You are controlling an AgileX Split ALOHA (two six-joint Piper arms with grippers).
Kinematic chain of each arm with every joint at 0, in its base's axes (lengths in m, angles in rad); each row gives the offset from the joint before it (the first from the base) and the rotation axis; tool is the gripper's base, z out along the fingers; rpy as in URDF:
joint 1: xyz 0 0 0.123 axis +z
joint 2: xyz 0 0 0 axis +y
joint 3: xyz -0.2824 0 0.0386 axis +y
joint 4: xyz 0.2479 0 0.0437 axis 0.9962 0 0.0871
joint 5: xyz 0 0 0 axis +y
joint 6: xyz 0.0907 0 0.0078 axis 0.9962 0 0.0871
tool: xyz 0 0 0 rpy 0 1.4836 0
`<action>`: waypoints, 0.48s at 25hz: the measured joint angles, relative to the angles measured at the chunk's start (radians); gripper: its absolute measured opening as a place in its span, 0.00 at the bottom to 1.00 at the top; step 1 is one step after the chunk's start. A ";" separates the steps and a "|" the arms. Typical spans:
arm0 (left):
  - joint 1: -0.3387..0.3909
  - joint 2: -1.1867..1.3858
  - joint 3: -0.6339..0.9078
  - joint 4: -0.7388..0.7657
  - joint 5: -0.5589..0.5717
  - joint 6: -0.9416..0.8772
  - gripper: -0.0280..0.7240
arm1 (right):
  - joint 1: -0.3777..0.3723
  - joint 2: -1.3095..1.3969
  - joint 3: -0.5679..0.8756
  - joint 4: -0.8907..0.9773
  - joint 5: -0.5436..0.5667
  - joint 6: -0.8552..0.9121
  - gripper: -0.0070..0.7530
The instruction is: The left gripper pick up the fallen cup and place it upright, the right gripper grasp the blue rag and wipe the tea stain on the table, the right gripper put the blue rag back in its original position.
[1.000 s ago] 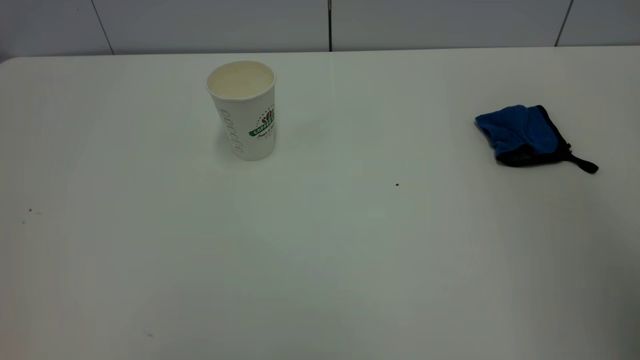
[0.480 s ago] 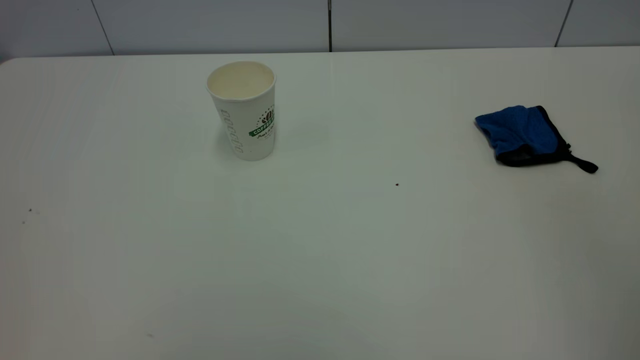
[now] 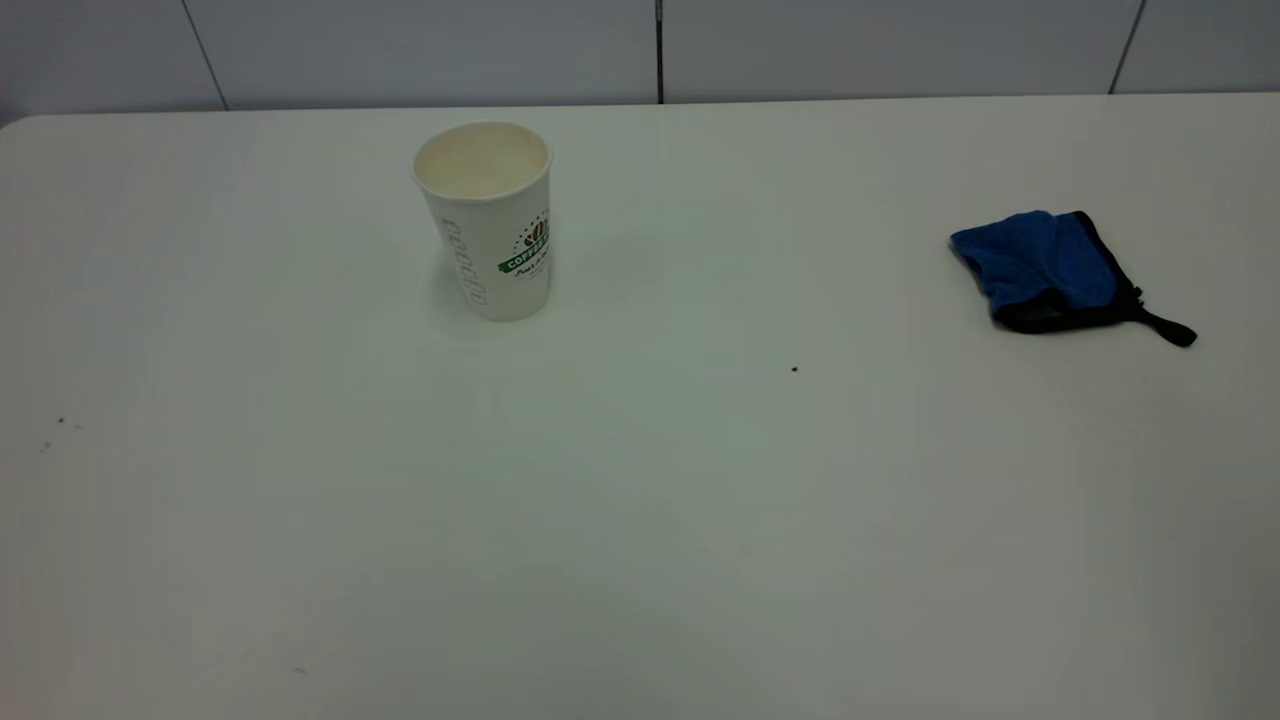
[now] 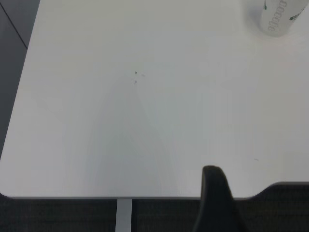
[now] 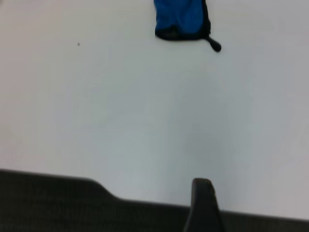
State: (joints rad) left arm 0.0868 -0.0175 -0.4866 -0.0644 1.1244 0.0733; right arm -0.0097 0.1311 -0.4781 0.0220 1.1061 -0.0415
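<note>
The cup [image 3: 490, 225] stands upright on the table [image 3: 640, 520] at the back left, mouth up, green logo band facing right; its base also shows in the left wrist view [image 4: 280, 19]. The blue rag [image 3: 1045, 265] lies folded at the right, its black loop tail pointing right; it also shows in the right wrist view [image 5: 182, 19]. No tea stain shows on the table. Both grippers are outside the exterior view. A black part of my left gripper [image 4: 215, 198] and of my right gripper [image 5: 203, 205] hangs over the table's near edge, far from cup and rag.
A tiny dark speck [image 3: 794, 369] sits mid-table, and a few more specks [image 3: 60, 421] lie at the left. A grey panelled wall [image 3: 660, 50] runs behind the table's far edge.
</note>
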 joint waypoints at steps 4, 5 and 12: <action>0.000 0.000 0.000 0.000 0.000 0.001 0.70 | -0.003 -0.056 0.009 0.000 0.002 0.019 0.77; 0.000 0.000 0.000 0.000 0.000 0.001 0.70 | -0.003 -0.069 0.010 0.000 0.003 0.022 0.77; 0.000 0.000 0.000 0.000 0.000 0.001 0.70 | -0.003 -0.148 0.010 0.001 0.007 0.023 0.77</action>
State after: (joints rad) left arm 0.0868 -0.0175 -0.4866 -0.0644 1.1244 0.0742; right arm -0.0124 -0.0165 -0.4681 0.0230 1.1135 -0.0189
